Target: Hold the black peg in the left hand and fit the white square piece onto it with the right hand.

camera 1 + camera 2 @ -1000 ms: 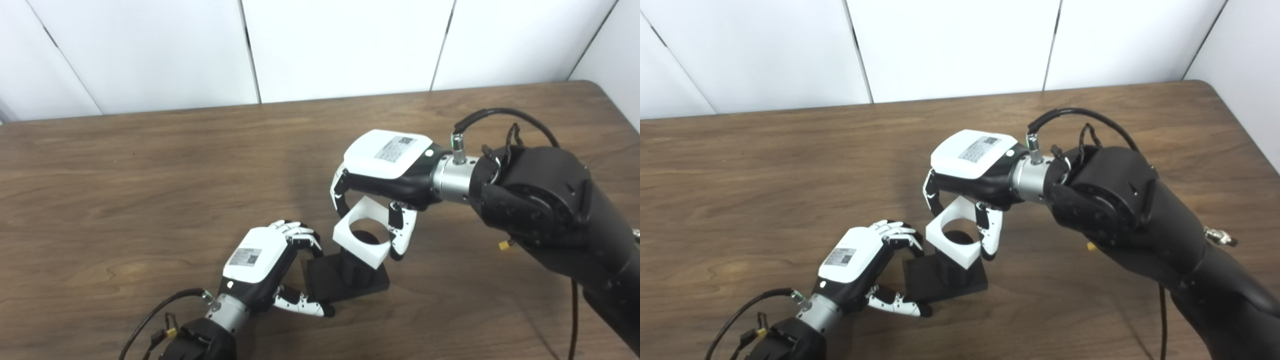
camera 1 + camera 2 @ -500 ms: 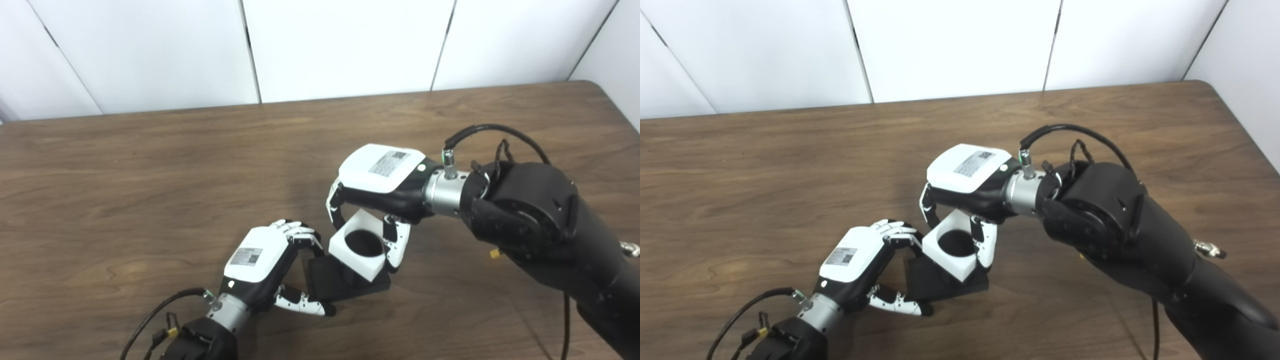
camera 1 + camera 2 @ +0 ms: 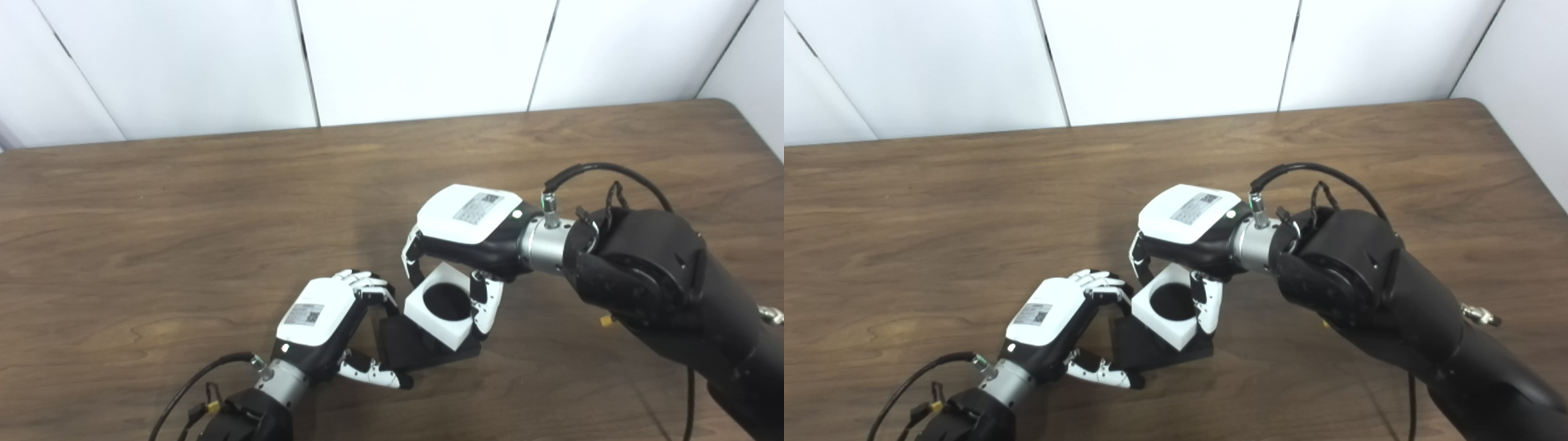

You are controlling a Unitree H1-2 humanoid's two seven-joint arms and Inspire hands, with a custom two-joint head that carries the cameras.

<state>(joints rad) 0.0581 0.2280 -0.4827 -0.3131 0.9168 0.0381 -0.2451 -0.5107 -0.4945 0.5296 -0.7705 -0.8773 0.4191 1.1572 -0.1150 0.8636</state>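
The left hand (image 3: 318, 324) grasps the peg's black base (image 3: 404, 349) between its fingers (image 3: 367, 288) and thumb, holding it on the surface (image 3: 184, 233). The right hand (image 3: 465, 233) grips the white piece (image 3: 438, 306) (tilted slightly), its hole sitting over the peg.

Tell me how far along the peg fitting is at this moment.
Done: the left hand braces the black peg's base on the table, and the right hand grips the white square piece. In hand: the piece sits low over the peg, its hole showing dark. Left: whether it is fully seated cannot be told; the right hand has not released it.
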